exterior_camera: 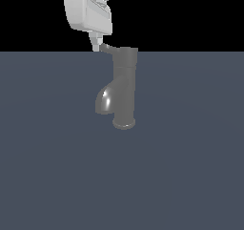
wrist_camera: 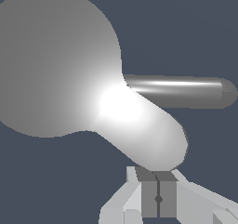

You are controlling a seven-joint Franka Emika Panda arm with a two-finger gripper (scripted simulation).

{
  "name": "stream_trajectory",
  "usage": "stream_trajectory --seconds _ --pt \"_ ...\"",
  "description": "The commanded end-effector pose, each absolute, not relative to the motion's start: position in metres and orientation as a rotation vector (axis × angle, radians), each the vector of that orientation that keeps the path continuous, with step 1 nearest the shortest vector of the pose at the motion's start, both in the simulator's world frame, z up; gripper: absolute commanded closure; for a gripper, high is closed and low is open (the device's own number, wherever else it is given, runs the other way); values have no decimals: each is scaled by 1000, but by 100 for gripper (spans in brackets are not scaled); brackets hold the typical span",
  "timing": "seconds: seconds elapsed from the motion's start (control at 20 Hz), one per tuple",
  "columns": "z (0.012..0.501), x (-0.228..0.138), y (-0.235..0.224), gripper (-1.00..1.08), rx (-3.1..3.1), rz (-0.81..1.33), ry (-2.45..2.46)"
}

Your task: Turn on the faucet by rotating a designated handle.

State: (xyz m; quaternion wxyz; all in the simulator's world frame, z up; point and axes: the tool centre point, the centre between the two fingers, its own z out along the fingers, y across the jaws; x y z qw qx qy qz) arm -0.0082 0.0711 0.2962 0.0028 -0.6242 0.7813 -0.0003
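The dull grey faucet stands upright on its flared base, its glossy curved spout pointing to the exterior view's left. The thin handle sticks out from the wider cap toward the exterior view's left. My gripper hangs from above with its fingertips right at the handle's tip; whether they touch it I cannot tell. In the wrist view the round cap of the faucet, the lever handle and the fat spout fill the frame. My gripper is shut, fingers pressed together on nothing.
The faucet stands alone on a flat blue-grey floor. Behind it the background is black.
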Motion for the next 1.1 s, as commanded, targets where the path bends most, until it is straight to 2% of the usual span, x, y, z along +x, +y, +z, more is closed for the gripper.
stream_trajectory --seconds 0.0,0.15,0.9,0.95,1.0,1.05 --pt "296 -17 59 108 -1940 -1 2470" --pt "296 -17 70 108 -1961 -1 2450" --pt "296 -53 -2 108 -1941 0 2470" --pt "296 -53 -2 108 -1941 0 2470" --pt "296 -50 31 108 -2004 0 2415" --pt "296 -49 25 108 -1999 0 2419"
